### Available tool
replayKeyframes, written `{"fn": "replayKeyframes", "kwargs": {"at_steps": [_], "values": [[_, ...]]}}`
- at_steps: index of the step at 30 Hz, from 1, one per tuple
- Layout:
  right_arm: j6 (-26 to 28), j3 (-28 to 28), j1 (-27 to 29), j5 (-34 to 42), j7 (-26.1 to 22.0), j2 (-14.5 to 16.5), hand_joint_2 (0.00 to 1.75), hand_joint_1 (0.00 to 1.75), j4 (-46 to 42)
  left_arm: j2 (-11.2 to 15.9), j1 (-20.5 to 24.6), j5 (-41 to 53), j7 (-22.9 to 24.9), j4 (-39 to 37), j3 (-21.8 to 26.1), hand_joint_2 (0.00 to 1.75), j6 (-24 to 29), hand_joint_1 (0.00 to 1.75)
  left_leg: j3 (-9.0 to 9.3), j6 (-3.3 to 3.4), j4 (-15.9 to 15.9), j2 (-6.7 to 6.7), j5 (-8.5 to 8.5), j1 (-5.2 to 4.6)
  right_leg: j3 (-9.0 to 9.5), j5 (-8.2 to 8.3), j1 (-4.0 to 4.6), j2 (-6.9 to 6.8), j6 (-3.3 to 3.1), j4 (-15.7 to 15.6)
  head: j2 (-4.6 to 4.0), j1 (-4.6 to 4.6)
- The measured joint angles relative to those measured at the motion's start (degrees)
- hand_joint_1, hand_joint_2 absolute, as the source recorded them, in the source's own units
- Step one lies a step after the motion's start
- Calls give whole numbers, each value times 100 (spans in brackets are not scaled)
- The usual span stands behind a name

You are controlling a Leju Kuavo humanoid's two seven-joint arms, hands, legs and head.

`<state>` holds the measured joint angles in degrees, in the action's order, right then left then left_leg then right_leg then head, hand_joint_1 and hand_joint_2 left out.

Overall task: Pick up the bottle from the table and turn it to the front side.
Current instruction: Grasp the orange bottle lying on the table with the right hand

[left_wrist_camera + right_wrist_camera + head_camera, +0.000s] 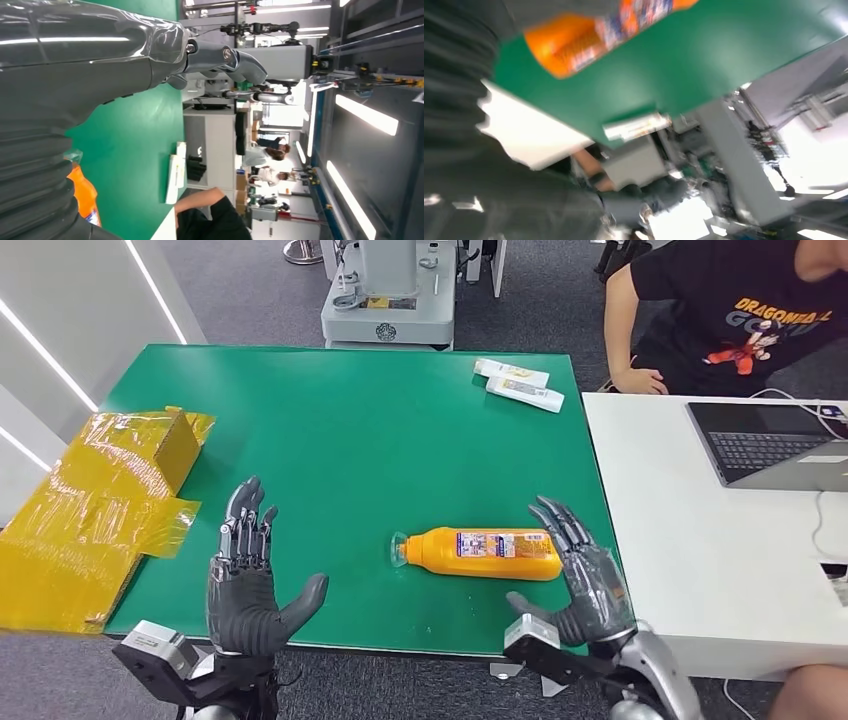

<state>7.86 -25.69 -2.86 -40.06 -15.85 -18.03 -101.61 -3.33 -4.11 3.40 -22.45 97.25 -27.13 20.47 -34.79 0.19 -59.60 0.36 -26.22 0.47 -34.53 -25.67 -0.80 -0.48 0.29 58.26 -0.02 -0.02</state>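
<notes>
An orange bottle (487,553) lies on its side on the green table (360,430), clear cap toward my left, label strip facing up. My right hand (585,580) is open just beyond the bottle's base, fingers spread and thumb out, close to it but holding nothing. My left hand (245,575) stands open near the table's front edge, well to the left of the bottle, palm turned inward. The left wrist view shows the hand's grey cover (75,65) and a bit of the bottle (86,197). The blurred right wrist view catches the bottle (594,35).
Crumpled yellow plastic wrap with a box (110,500) covers the table's left edge. Two white tubes (520,385) lie at the far right corner. A white desk (700,540) with a laptop (770,445) adjoins on the right, where a person (730,310) sits.
</notes>
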Motion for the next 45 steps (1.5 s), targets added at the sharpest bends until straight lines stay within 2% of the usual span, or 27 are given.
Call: {"fn": "replayKeyframes", "kwargs": {"at_steps": [3,7,11,15,19,22,25,32,36,45], "values": [[-820,97,-748,235,-163,-684,175,0,341,1,38,3,-2,-1,2,175,-98,0,-3,10,-7,-1,7,-2,2,8,-2,-2,7,0,0,1],[-1662,99,-1627,324,41,-1386,175,0,706,-12,81,54,45,-1,3,175,-259,0,-5,19,-10,-3,14,-8,2,13,-7,-6,10,0,0,1],[-2269,-39,-2263,524,172,-1778,175,0,955,-22,134,73,97,-5,3,175,-326,0,-14,21,-9,-1,16,-10,-3,14,-8,-5,10,4,0,1],[-3230,-618,-3460,1164,191,-2029,175,0,1446,-48,256,77,128,-42,3,175,-399,0,-13,22,-9,7,19,-13,-10,16,-10,3,9,8,0,-1],[-3505,-1343,-4500,1708,266,-1995,175,0,2036,-78,321,79,129,-64,15,175,-426,0,-17,20,-7,-1,26,-12,-8,16,-9,-6,9,10,0,-1],[-3601,-1969,-5094,2022,397,-1702,175,0,2602,-103,375,78,135,-89,33,175,-455,0,-12,19,-5,5,27,-10,-8,18,-7,2,7,12,0,-1],[-3557,-2610,-5367,2291,398,-1369,175,0,3119,-123,458,66,140,-132,36,175,-495,0,-8,17,-6,-2,29,-7,-7,19,-5,-5,5,10,0,-1],[-3352,-3422,-5396,2472,305,-1000,175,0,3801,-158,532,57,164,-204,38,175,-517,0,-19,18,-6,-26,33,-6,-8,17,-6,-31,6,8,0,0],[-3215,-3605,-5333,2659,297,-949,175,0,4048,-159,549,30,196,-251,38,175,-551,0,-18,19,-7,-28,32,-6,-7,16,-6,-32,8,0,0,1],[-2582,-3869,-4720,2618,210,-986,175,0,4596,-140,655,-183,205,-387,38,175,-609,0,-17,20,-9,-26,31,-8,-8,18,-6,-29,11,-3,0,-1]]}}
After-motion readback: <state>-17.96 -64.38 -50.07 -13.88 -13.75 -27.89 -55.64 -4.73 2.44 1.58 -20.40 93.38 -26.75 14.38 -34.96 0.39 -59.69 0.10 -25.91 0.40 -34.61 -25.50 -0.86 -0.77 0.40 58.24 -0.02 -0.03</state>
